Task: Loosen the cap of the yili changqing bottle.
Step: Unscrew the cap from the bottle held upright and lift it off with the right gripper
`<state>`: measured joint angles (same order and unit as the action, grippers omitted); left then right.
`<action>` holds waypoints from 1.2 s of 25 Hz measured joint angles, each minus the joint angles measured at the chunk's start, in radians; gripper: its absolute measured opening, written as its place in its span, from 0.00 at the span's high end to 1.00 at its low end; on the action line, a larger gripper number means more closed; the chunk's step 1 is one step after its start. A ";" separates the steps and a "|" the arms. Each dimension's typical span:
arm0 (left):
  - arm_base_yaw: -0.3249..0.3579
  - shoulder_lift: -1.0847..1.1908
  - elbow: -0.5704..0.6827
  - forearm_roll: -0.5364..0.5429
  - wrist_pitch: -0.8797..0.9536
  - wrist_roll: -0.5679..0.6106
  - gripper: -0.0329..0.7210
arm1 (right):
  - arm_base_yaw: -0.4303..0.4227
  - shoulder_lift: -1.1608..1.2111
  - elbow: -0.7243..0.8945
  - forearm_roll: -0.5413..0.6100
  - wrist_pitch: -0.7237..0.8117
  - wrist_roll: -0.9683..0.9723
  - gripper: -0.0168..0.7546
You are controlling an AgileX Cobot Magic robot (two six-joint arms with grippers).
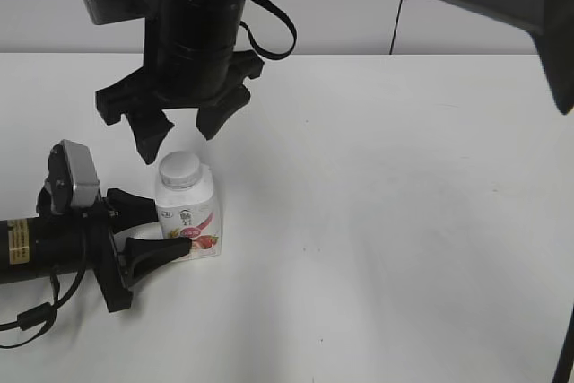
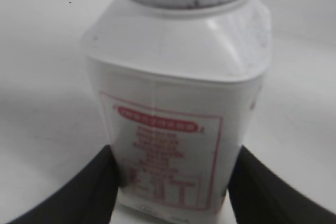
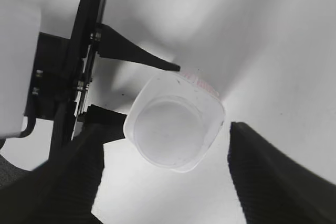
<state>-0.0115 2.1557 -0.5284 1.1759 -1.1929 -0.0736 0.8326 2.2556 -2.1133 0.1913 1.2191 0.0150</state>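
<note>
1. The left black gripper (image 1: 154, 229), lying low over the table, pinches the lower body of the small white squarish plastic bottle with a pink-red strawberry label (image 1: 186, 217), one finger on each side
2. The right black gripper (image 1: 178, 136) hangs just above the bottle, its fingers (image 3: 273, 182) spread wide and apart from the round white ribbed plastic cap (image 1: 180, 167)
3. The cap sits on the bottle's neck
4. The bottle stands upright at the left of the plain white table (image 1: 386, 221)
</note>
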 joint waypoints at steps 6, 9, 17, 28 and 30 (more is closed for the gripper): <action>0.000 0.000 0.000 0.003 0.000 0.000 0.43 | 0.000 0.000 0.000 0.001 0.000 0.000 0.23; 0.000 0.000 0.000 0.003 0.000 0.000 0.43 | 0.000 0.000 0.000 0.000 0.000 0.000 0.23; 0.000 0.000 0.000 0.005 0.000 0.000 0.43 | 0.000 0.001 0.051 0.001 0.001 0.000 0.23; 0.000 0.000 0.000 0.006 0.000 0.000 0.43 | 0.001 0.047 0.051 0.031 0.001 0.000 0.23; 0.000 0.000 0.000 0.006 0.000 0.000 0.43 | 0.001 0.052 0.051 0.031 0.001 0.000 0.23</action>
<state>-0.0115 2.1557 -0.5284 1.1819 -1.1929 -0.0736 0.8334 2.3074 -2.0619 0.2220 1.2200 0.0150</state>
